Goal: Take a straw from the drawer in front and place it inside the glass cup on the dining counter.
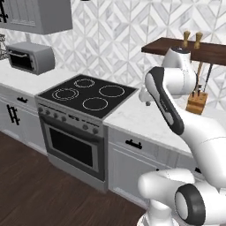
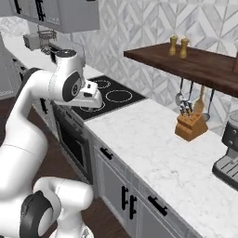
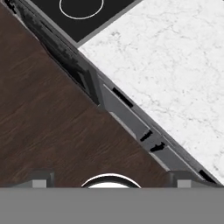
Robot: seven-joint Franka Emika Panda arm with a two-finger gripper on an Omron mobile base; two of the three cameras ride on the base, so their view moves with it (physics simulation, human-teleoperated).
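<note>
The drawer (image 1: pixel 132 145) is the light-grey one just right of the oven, closed, with a short black bar handle (image 1: pixel 133 144). It also appears from the other side as drawer (image 2: pixel 108 157) and, from above, as drawer (image 3: pixel 117 104). My gripper (image 3: pixel 112 180) hangs high over the counter edge and the floor in front of that drawer, pointing down. Its fingertips (image 3: pixel 42 178) stand far apart with nothing between them, so it is open. The straw, the glass cup and the dining counter are out of view.
A black cooktop (image 1: pixel 88 93) with a dark-fronted oven (image 1: pixel 73 143) sits left of the drawer. On the wall counter (image 2: pixel 153 139) stand a knife block (image 2: pixel 190 126) and a coffee machine (image 2: pixel 228 153). A wooden shelf (image 2: pixel 186 62) hangs above. Dark wood floor (image 3: pixel 52 118) lies in front.
</note>
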